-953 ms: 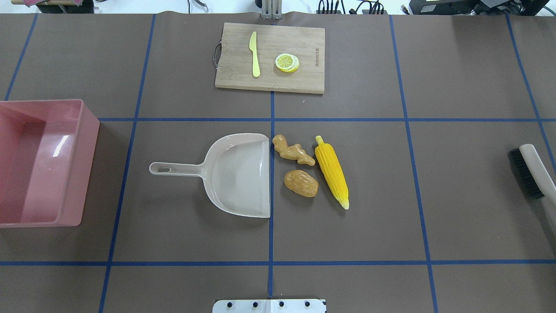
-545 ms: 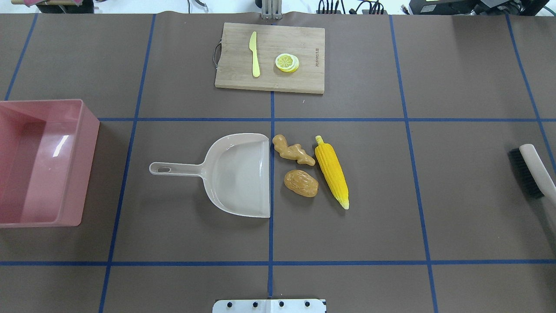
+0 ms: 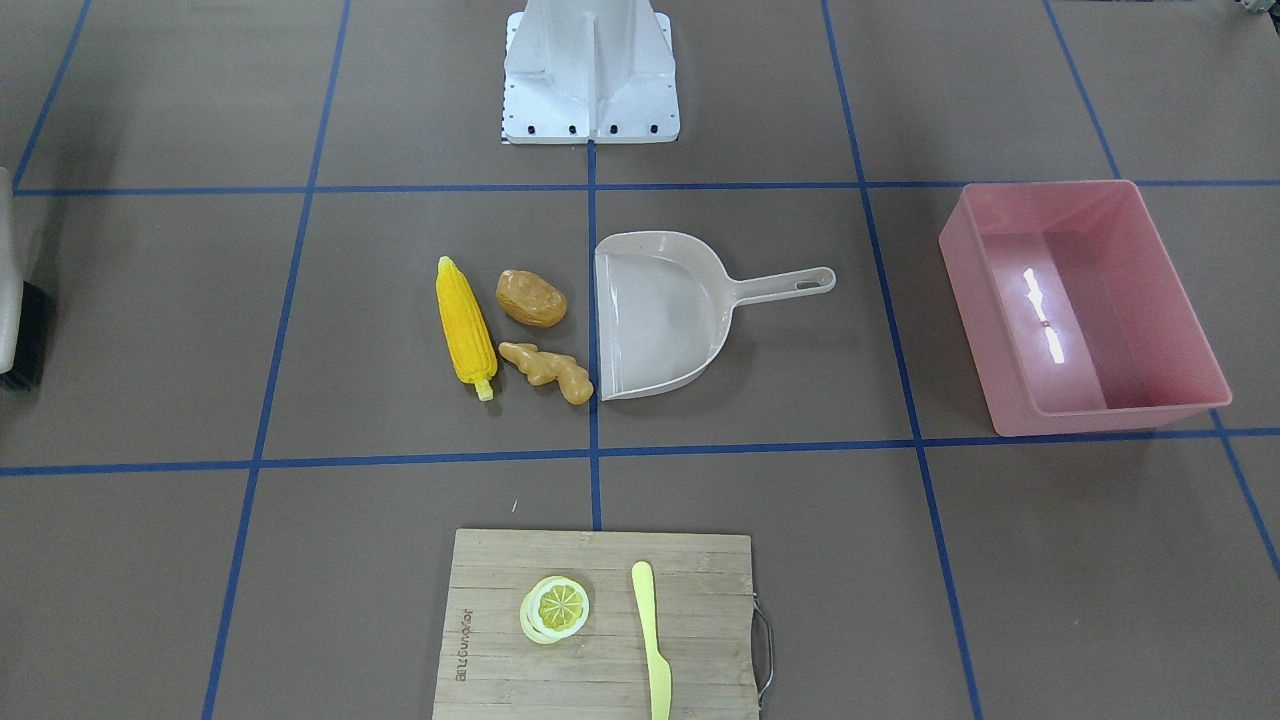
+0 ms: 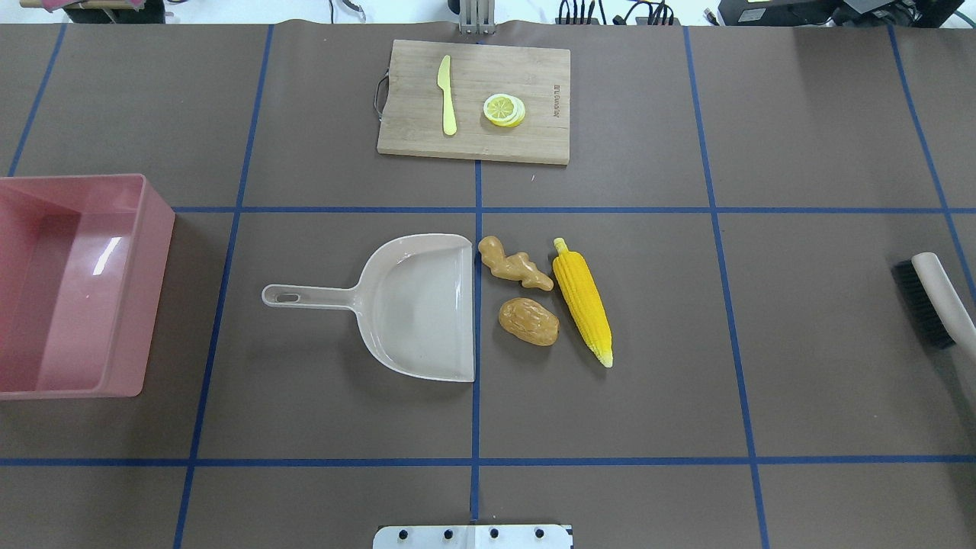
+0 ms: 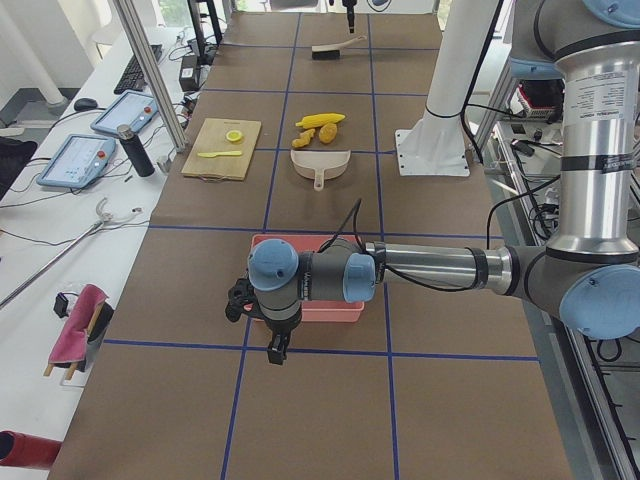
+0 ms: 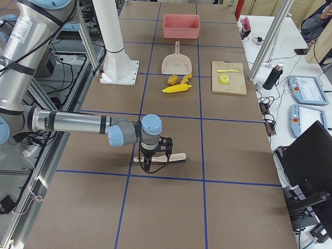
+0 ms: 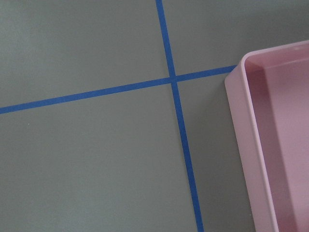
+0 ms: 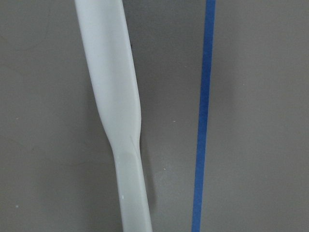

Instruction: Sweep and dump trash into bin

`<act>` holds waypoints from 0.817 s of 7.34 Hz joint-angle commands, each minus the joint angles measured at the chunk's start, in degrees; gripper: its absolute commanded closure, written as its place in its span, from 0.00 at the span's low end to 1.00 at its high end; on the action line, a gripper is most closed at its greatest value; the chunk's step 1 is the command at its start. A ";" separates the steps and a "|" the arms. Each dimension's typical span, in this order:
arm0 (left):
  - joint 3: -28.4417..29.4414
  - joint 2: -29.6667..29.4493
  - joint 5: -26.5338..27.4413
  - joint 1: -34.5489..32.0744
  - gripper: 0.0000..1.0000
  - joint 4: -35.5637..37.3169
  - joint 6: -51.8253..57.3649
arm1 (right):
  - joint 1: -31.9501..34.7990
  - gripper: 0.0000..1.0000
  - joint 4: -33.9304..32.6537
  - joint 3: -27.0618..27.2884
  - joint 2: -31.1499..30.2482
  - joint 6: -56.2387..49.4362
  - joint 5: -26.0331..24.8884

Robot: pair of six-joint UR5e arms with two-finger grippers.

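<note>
The trash lies mid-table: a yellow corn cob (image 4: 582,301), an orange-brown potato lump (image 4: 528,321) and a knobbly ginger root (image 4: 515,264), all just off the open mouth of the beige dustpan (image 4: 415,305). The pink bin (image 4: 156,229) stands at the table's left end, with nothing showing inside it. In the exterior left view my left gripper (image 5: 274,350) hangs beside the bin (image 5: 305,312); whether it is open or shut I cannot tell. In the exterior right view my right gripper (image 6: 147,167) hovers over a brush (image 6: 161,157); its state I cannot tell. The right wrist view shows only the brush handle (image 8: 113,92).
A wooden cutting board (image 4: 534,141) at the far side carries a pale yellow knife (image 4: 447,95) and a lemon slice (image 4: 503,110). The brush (image 4: 934,297) lies at the right table edge. The robot's base plate (image 4: 473,536) sits at the near edge.
</note>
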 commanded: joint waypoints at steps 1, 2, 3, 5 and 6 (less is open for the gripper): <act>-2.40 -1.15 0.04 0.33 0.01 -2.25 0.32 | -4.46 0.01 7.79 -2.94 0.45 7.41 -2.26; -5.73 -1.33 -0.13 1.29 0.01 -2.26 0.32 | -5.00 0.01 8.16 -3.39 0.45 7.61 -2.10; -8.81 -1.33 -0.22 2.78 0.01 -2.17 0.24 | -5.18 0.01 8.16 -3.48 0.45 7.61 -1.92; -13.92 -1.42 -0.22 8.39 0.01 -1.82 0.24 | -5.62 0.02 8.16 -4.09 0.45 7.52 -1.66; -15.07 -1.59 -0.22 10.86 0.01 -1.82 0.24 | -5.88 0.09 8.16 -4.27 0.45 7.70 -1.57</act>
